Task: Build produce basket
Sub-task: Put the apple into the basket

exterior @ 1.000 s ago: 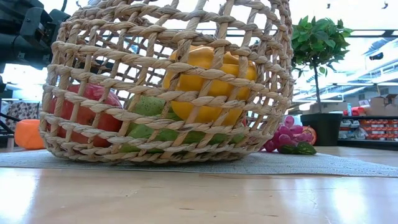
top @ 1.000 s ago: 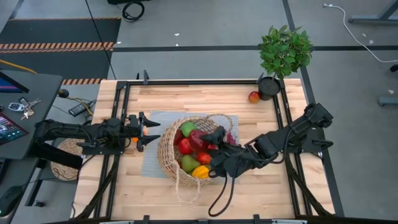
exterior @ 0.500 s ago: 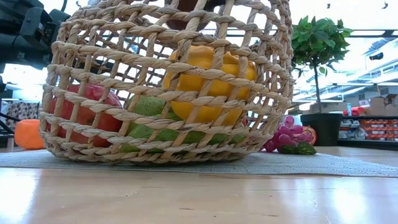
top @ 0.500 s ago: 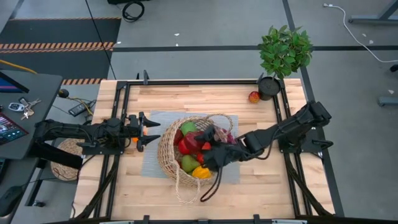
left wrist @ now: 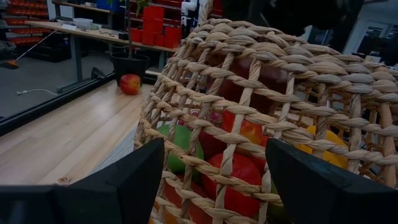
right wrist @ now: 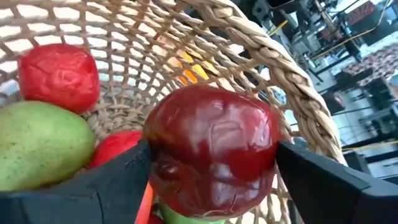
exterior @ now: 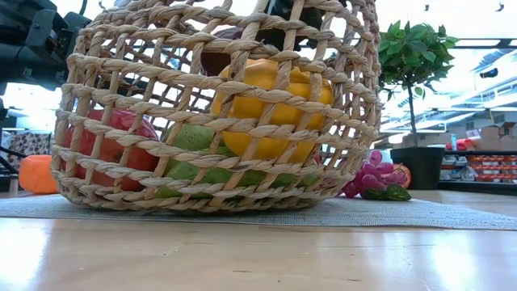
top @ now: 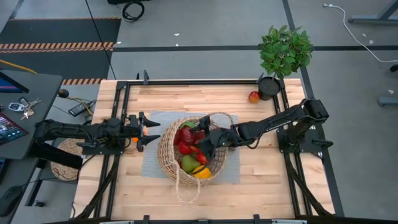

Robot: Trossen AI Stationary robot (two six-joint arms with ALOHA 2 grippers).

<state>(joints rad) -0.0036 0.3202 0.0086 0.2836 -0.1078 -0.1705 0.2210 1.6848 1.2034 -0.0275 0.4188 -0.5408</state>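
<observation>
The wicker basket (top: pixel 186 155) stands on a grey mat (top: pixel 152 165) and holds red, green and yellow produce (exterior: pixel 271 105). My right gripper (top: pixel 201 139) reaches into the basket from the table's right and is opening around a dark red fruit (right wrist: pixel 211 152). My left gripper (top: pixel 151 132) is open and level just left of the basket's wall (left wrist: pixel 249 124), which fills its wrist view. An orange piece (exterior: pixel 39 174) lies by the left gripper. Purple grapes (exterior: pixel 371 176) lie on the mat right of the basket. My right gripper has the dark red fruit between its two fingers (right wrist: pixel 93 186). The fingers slant in from the table's right, over the basket's rim. The fruit is inside the basket, just above the other pieces.
A red apple (top: pixel 254 96) lies at the far right beside the potted plant (top: pixel 269 87). A black frame rail (top: pixel 199 81) borders the table. A flat round woven mat (top: pixel 62 163) lies off the table's left side. Bare wood lies at the table's near side.
My right gripper has carried the dark red fruit toward the table's left and far edge, over the basket's rim and down into the basket; the fruit now shows at the basket's top in the low view. The arm has stretched out.
</observation>
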